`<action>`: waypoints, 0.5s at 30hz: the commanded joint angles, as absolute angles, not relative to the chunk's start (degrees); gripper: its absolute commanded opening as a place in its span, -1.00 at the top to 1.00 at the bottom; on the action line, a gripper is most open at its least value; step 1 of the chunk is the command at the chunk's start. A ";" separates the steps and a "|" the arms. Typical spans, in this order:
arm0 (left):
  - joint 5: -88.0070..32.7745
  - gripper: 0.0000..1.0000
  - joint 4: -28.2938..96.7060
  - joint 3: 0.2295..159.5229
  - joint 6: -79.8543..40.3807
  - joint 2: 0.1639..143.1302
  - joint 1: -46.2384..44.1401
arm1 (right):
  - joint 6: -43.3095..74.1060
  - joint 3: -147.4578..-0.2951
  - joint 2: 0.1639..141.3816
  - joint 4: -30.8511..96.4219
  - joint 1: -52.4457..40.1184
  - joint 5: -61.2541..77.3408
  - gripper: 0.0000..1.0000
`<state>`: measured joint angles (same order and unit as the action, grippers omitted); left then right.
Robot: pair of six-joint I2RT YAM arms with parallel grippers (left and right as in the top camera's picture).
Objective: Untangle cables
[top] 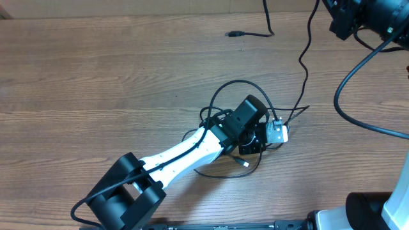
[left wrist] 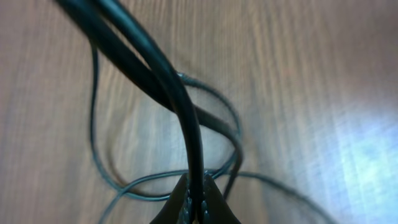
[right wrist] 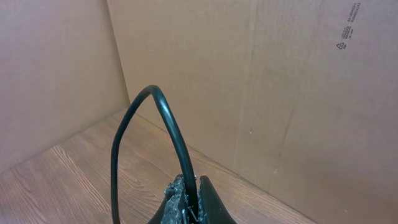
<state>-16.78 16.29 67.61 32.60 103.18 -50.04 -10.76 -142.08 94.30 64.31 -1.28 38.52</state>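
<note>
The cables (top: 239,82) lie in a loose black tangle at the middle of the wooden table. My left gripper (top: 255,133) is above this tangle. In the left wrist view the left gripper (left wrist: 196,180) is shut on one black cable (left wrist: 180,106), which rises from between its jaws over thin loops (left wrist: 99,155) lying on the wood. A long strand (top: 305,57) runs from the tangle to the top right. The right gripper (right wrist: 191,180) is shut on a black cable (right wrist: 171,124) that arcs up and drops away to its left.
A separate thin cord with a small plug (top: 238,33) lies at the table's far edge. The right arm (top: 361,16) and its thick black wire (top: 345,102) occupy the top right. Cardboard walls (right wrist: 280,93) stand behind the table. A small white piece (top: 278,133) sits by the left gripper.
</note>
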 commanded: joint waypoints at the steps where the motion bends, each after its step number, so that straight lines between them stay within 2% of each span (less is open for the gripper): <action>1: -25.52 0.91 16.69 68.31 22.61 99.81 -50.26 | -10.72 -142.85 94.00 64.42 -1.43 38.00 0.93; 9: -38.63 0.92 17.34 68.31 14.63 91.26 -50.22 | -10.72 -142.85 94.00 64.51 -1.43 38.02 0.93; 15: -41.80 0.91 16.43 68.31 10.55 90.85 -50.33 | -10.72 -142.85 94.00 64.51 -1.43 38.02 0.93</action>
